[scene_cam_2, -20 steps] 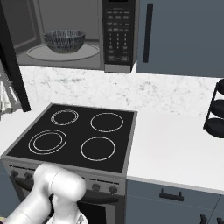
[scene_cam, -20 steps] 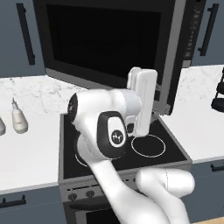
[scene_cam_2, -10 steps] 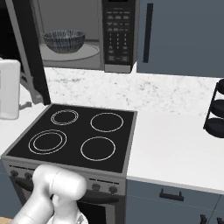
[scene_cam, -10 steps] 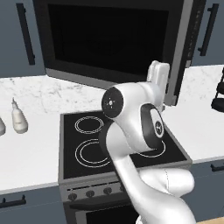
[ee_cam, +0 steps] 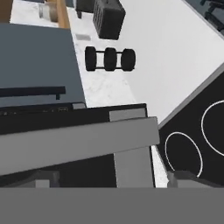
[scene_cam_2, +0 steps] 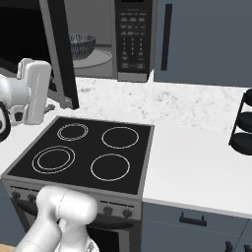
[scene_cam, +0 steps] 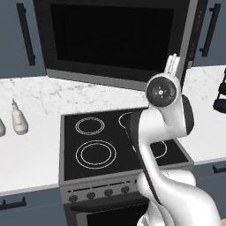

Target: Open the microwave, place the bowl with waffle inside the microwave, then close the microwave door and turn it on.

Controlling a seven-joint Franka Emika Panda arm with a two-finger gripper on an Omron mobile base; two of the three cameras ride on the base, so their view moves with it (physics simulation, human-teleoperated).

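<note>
Microwave door swung open, black, grey-framed; ribbed dark bowl inside (on turntable); fingers spread, empty.

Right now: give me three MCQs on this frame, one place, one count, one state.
1. Where is the bowl?
A. on the stovetop
B. inside the microwave
C. on the counter

2. How many burner rings does the stovetop show?
A. two
B. four
C. six

3. What state is the microwave door in?
A. open
B. fully shut
C. removed

Answers: 1 B, the bowl sits on the turntable inside the microwave. 2 B, four white rings are drawn on the black top. 3 A, the door stands swung out, leaving the cavity exposed in the right base view.
</note>
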